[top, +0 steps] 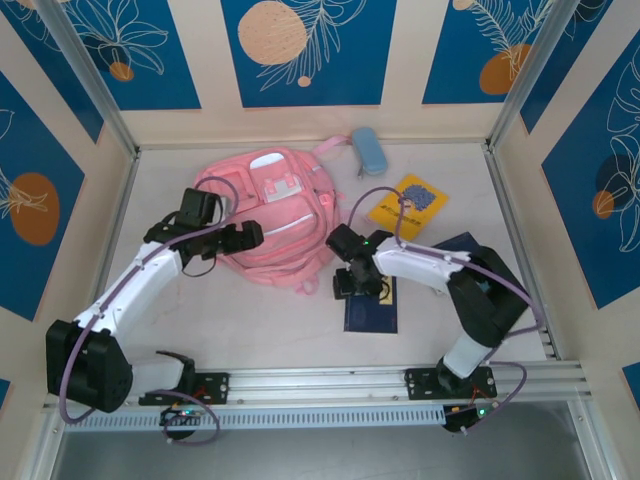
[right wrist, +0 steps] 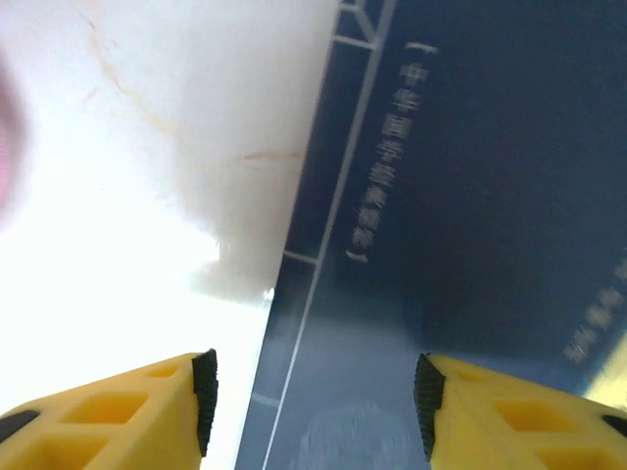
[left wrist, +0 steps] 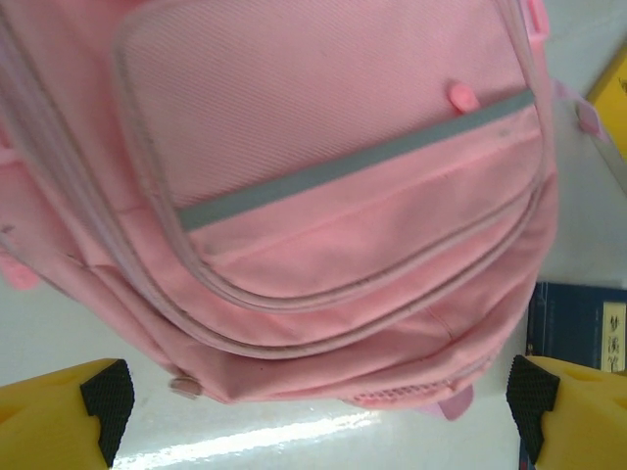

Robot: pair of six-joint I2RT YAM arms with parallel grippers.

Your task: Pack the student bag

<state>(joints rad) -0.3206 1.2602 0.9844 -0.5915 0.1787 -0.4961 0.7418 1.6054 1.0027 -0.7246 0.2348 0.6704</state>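
Note:
The student bag [top: 270, 212], a big soft pink backpack, lies flat at the table's back centre-left. My left gripper [top: 240, 238] hovers at its near edge, open. In the left wrist view the bag [left wrist: 323, 196] spreads above my left gripper [left wrist: 313, 416], and the yellow fingers [left wrist: 88, 406] stand wide apart over bare table. My right gripper [top: 356, 280] is low over a dark blue book [top: 371, 305] to the right of the bag. In the right wrist view my right gripper [right wrist: 312, 403] is open, straddling the left edge of the book [right wrist: 460, 196], with nothing held.
A yellow book [top: 408, 202] lies right of the bag, and a light-blue pencil case [top: 369, 150] sits near the back wall. A second dark blue book [top: 458, 244] lies partly under the right arm. Walls close in the table [top: 250, 330] on three sides.

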